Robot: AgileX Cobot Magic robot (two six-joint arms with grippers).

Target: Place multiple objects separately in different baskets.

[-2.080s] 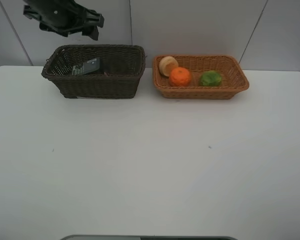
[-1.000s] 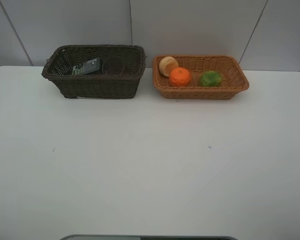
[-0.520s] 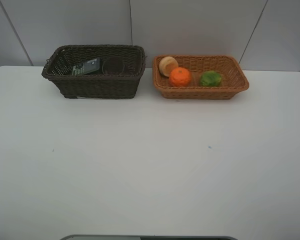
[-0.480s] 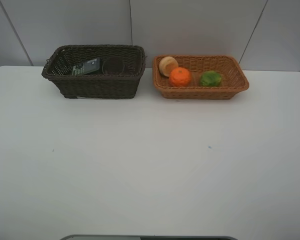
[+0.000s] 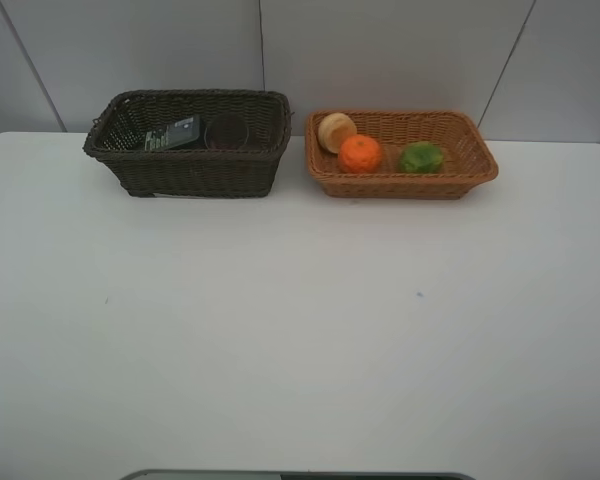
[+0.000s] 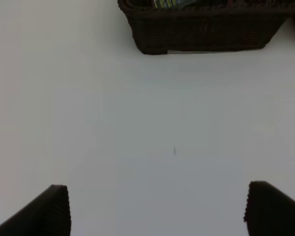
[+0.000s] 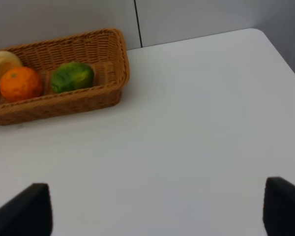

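Baskets' long axes run left-right: dark brown basket (image 5: pixel 187 143), tan basket (image 5: pixel 400 153); only wrist views show left gripper (image 6: pixel 157 209) and right gripper (image 7: pixel 157 211), both released, empty.

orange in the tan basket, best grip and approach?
Judging by its pose, grip the orange from straight above, across its widest part. It is round and sits between a pale fruit and a green fruit, so set the jaws front to back.

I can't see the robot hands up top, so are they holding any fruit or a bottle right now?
No, nothing is held. The left gripper and the right gripper are both open over bare table, fingers empty.
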